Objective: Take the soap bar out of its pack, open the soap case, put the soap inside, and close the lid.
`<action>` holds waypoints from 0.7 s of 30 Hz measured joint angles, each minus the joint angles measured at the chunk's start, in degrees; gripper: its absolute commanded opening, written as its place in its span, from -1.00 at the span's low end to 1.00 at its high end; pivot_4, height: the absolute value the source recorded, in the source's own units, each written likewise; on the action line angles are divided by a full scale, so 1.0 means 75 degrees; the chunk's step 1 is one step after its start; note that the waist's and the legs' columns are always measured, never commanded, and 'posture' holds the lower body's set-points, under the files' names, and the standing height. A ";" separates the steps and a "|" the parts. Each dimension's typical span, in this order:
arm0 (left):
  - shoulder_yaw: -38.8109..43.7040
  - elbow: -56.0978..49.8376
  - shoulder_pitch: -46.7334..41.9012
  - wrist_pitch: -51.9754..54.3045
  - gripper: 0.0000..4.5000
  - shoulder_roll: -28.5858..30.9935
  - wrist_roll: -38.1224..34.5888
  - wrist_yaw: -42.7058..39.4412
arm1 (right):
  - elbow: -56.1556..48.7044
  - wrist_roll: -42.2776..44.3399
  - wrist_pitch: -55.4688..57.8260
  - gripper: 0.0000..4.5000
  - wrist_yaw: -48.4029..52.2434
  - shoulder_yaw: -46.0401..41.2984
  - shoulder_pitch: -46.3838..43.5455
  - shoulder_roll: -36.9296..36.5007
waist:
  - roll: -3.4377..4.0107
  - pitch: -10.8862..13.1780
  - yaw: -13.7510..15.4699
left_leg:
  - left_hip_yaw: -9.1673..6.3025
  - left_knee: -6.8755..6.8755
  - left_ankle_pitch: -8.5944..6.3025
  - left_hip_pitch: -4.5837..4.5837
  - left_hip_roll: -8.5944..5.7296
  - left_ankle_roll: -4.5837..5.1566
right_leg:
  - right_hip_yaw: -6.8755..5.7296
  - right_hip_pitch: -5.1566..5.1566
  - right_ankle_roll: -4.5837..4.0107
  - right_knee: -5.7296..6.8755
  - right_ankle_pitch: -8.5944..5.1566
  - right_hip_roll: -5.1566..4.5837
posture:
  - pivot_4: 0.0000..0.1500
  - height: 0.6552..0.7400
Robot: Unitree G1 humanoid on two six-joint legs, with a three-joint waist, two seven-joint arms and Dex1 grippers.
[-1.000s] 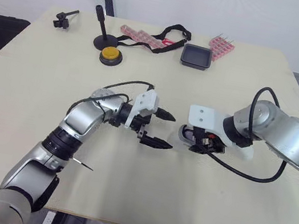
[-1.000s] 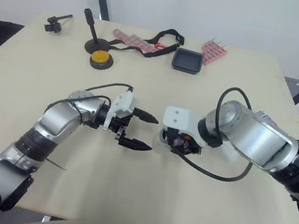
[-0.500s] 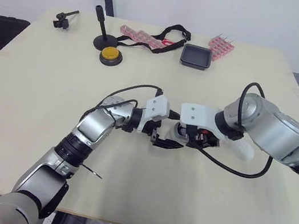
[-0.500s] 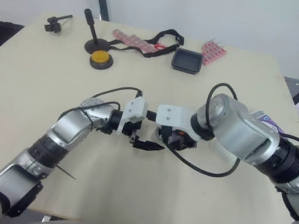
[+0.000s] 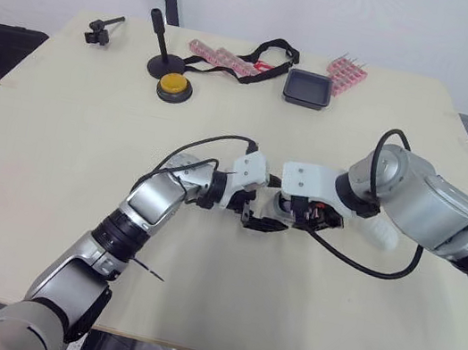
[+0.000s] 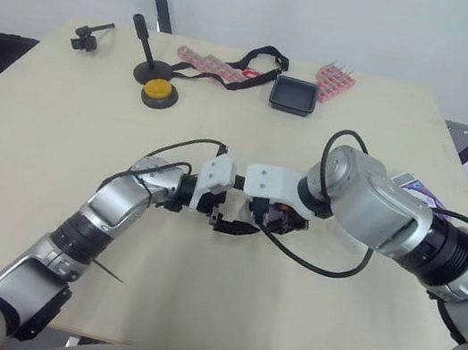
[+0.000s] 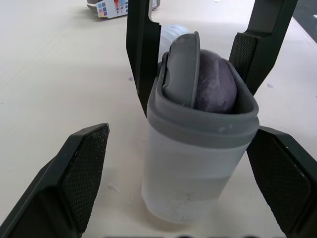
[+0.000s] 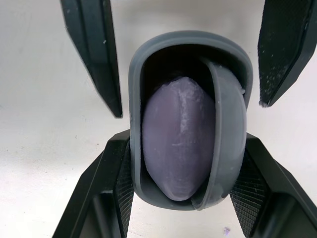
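The left arm reached across the table (image 5: 48,151) with its elbow bent and forearm pointing toward the middle. There the left gripper (image 5: 267,204) lay on its side with its two fingers spread wide, one on each side of the soap case (image 7: 195,163) (neither pad touching it in the left wrist view). The right arm came in from the opposite side, its forearm angled inward. The right gripper (image 8: 187,144) was clamped on the case, its pads pressed against the two long walls.

The case stood on the table between the two grippers, its mouth facing the right wrist. The purple soap (image 8: 176,153) sat inside, and the gray lid (image 7: 182,69) was tipped on edge beside it, partly down in the opening and not shut.

Along the table's far edge, well apart from the arms, sat a yellow button (image 5: 174,85), a black stand (image 5: 159,51), a black strap (image 5: 272,53), a black tray (image 5: 307,88) and a pink rack (image 5: 346,71). A small printed box (image 7: 113,7) lay beyond the case.
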 measured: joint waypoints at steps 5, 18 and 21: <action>0.0000 -0.0001 0.0001 0.0056 0.99 -0.0013 0.0001 0.0054 | 0.0038 -0.0112 0.0000 -0.06 0.0048 0.0000 0.0024 0.0030 | 0.0000 0.0000 -0.0001 | 0.0000 0.0002 0.0000 0.0001 0.0000 0.0000 | 0.0000 0.0000 0.0000 0.0002 0.0000 0.0000 | 1.00 0.74; -0.0001 -0.0005 0.0004 0.0047 0.68 -0.0022 0.0005 0.0116 | 0.0066 -0.0298 -0.0004 -0.06 0.0126 -0.0022 0.0093 0.0124 | 0.0001 -0.0001 -0.0007 | 0.0000 0.0008 0.0001 0.0005 0.0000 0.0002 | 0.0004 0.0000 -0.0001 0.0009 0.0000 -0.0001 | 1.00 0.74; -0.0010 -0.0005 0.0007 0.0039 0.68 -0.0021 0.0011 0.0119 | 0.0065 -0.0315 -0.0007 -0.06 0.0133 -0.0059 0.0128 0.0128 | 0.0001 -0.0001 -0.0008 | 0.0000 0.0008 0.0001 0.0005 0.0000 0.0002 | 0.0004 0.0000 -0.0001 0.0009 0.0000 0.0000 | 1.00 0.74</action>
